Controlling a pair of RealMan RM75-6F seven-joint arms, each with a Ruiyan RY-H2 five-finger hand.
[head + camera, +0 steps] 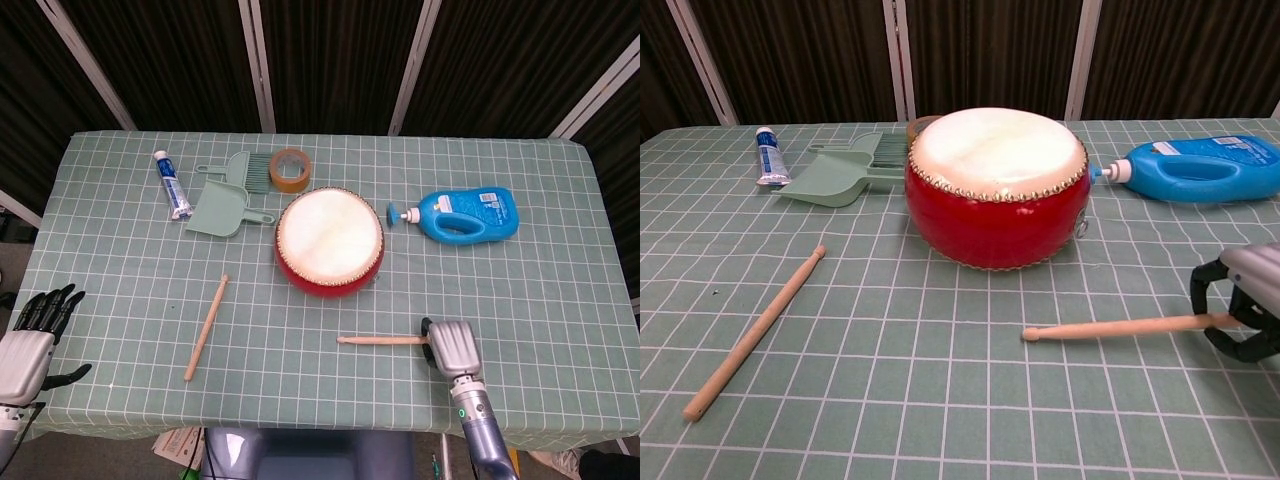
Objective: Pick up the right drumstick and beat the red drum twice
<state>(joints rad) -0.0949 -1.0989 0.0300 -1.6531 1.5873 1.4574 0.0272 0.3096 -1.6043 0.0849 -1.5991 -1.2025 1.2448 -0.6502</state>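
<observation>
At the near right of the table point(560, 300), the right hand point(452, 347) is gripping the butt of the right drumstick point(1120, 327), fingers point(1206, 293) curling round it. The stick is pointing left, butt end tilting slightly upward in the chest view. The red drum point(995, 185) is sitting mid-table, just beyond the tip, open cloth lying between. The left drumstick point(205, 327) is lying well left. The left hand point(30, 335) is hanging off the near left edge, fingers apart, holding nothing.

Behind the drum lie a toothpaste tube point(172, 184), dustpan point(218, 209), brush point(246, 171), tape roll point(290, 168) and blue bottle point(463, 213).
</observation>
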